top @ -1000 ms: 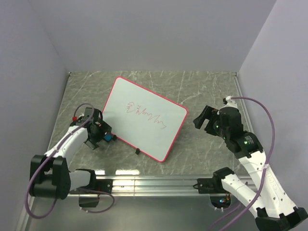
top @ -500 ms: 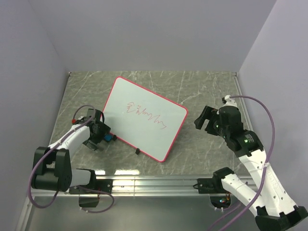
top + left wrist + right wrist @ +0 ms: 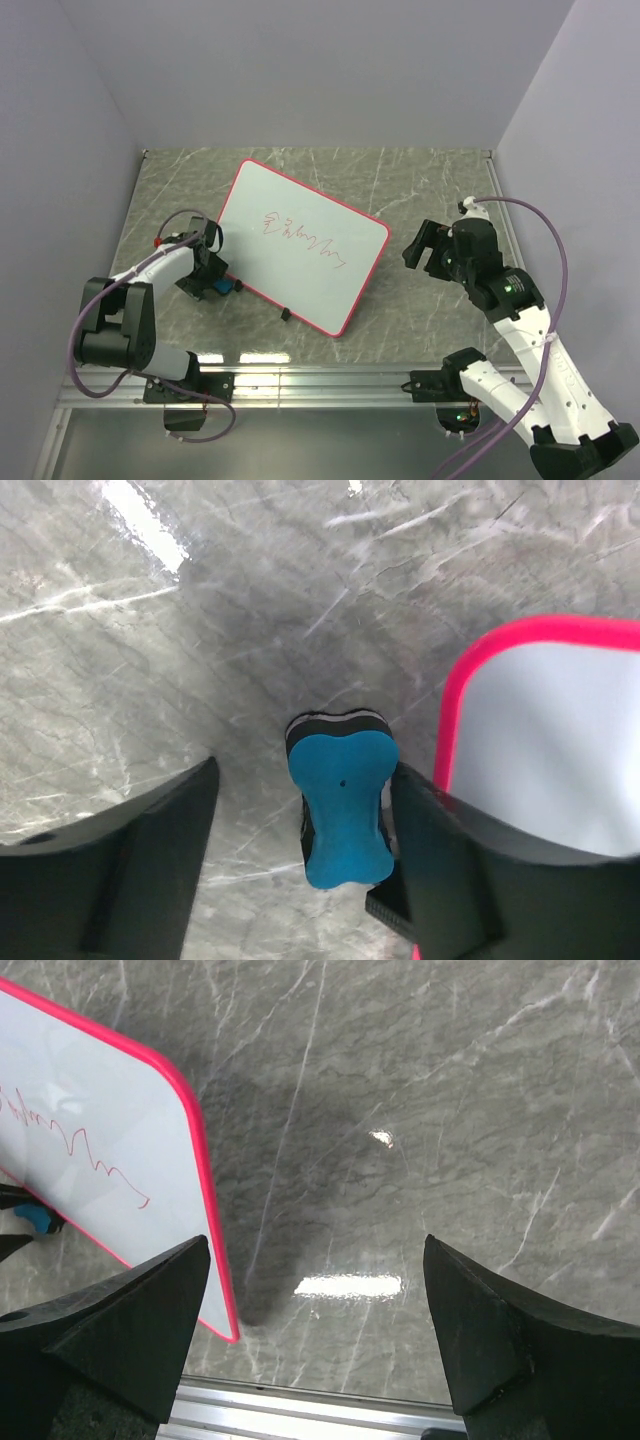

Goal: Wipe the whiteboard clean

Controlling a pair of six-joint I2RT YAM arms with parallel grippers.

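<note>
Lately the only real change is on the left side. The whiteboard (image 3: 300,245) lies where it did a second ago, set askew on the middle of the table and propped on small black feet (image 3: 286,315). Its red scribbles (image 3: 303,240) are untouched. The right arm has hardly stirred; the right gripper (image 3: 315,1250) hangs with its fingers spread wide over bare stone just off the board's right edge, with nothing between them. The left arm has folded its elbow down and brought the left gripper (image 3: 302,780) forward and low by the board's near left edge. Its fingers are parted and now stand either side of the eraser (image 3: 343,805), a small blue block on a black base that rests on the table just beside the pink rim. The right finger looks very near the block and the left one is clearly apart from it, so nothing is held yet. I judge this to be the reach for the eraser, and no wiping has begun.

The table (image 3: 420,190) is grey marbled stone, glossy enough to throw back bright patches of lamp light. Plain pale lilac walls (image 3: 320,70) close it in on three sides. A metal rail (image 3: 320,385) runs along the near edge, where the arms are bolted.
</note>
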